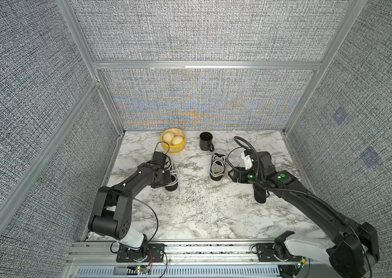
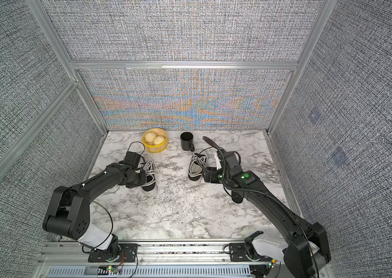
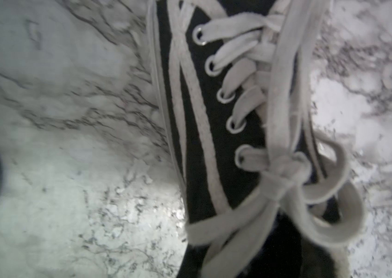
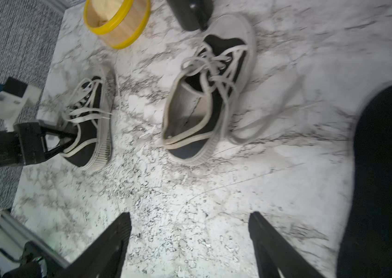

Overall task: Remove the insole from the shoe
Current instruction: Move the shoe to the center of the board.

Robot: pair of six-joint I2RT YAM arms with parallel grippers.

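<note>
Insole (image 4: pixel 387 180) lies loose, right of the mug (image 1: pixel 205 140).
Right wrist view alone shows left gripper (image 4: pixel 71 139) pressed together inside the shoe (image 4: pixel 91 134) left of the mug; right gripper (image 4: pixel 190 240) spread, empty.

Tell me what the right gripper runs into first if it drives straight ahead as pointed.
Likely the marble table just ahead of the right gripper, before the open-mouthed shoe; depth is unclear.

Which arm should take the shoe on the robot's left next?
Left. The left gripper is shut at the heel opening of that shoe; the right gripper hangs open beside the black insole.
</note>
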